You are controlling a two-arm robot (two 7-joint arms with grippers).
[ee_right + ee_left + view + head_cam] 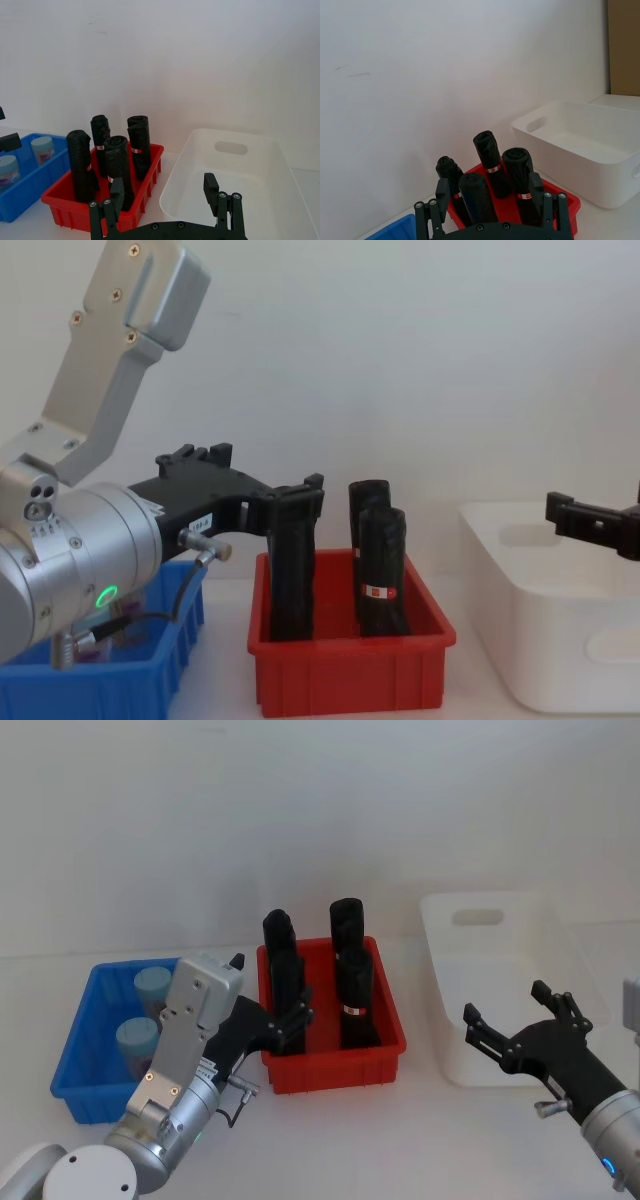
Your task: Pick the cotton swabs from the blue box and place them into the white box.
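Cotton swabs (137,1038): in the head view, two jars stand lid-up in the blue box (90,1040), straight left of the left gripper (268,990), whose fingers are spread over the red bin (335,1070). The right gripper (508,1005), also spread, hovers by the white box (450,1050), well apart from them. The left wrist view faces the black rolls (487,150). From the right wrist, the jars sit left of the red bin. In the chest view, the left fingers point at the rolls. Looks like the left arm's job: swing left.
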